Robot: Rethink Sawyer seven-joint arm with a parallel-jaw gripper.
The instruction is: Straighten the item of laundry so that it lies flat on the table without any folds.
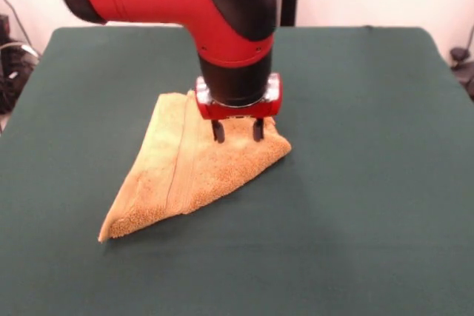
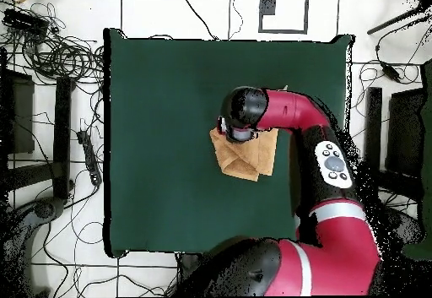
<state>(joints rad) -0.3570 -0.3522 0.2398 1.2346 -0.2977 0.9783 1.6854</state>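
The item of laundry point(image 1: 185, 175) is a golden-orange terry towel folded over into a rough triangle, with a flat woven band running along it. It lies near the middle of the dark green table point(image 1: 370, 183). My gripper point(image 1: 238, 131) stands upright over the towel's far right corner, open, both black fingertips point(image 1: 218, 132) pressing down onto the cloth, wide apart. In the overhead view the towel point(image 2: 245, 158) shows partly under the arm, and the gripper point(image 2: 234, 131) is hidden beneath the wrist.
The red and black arm point(image 2: 325, 176) reaches across the table's right side in the overhead view. Cables and black stands point(image 2: 59, 58) lie on the floor beyond the table's left edge.
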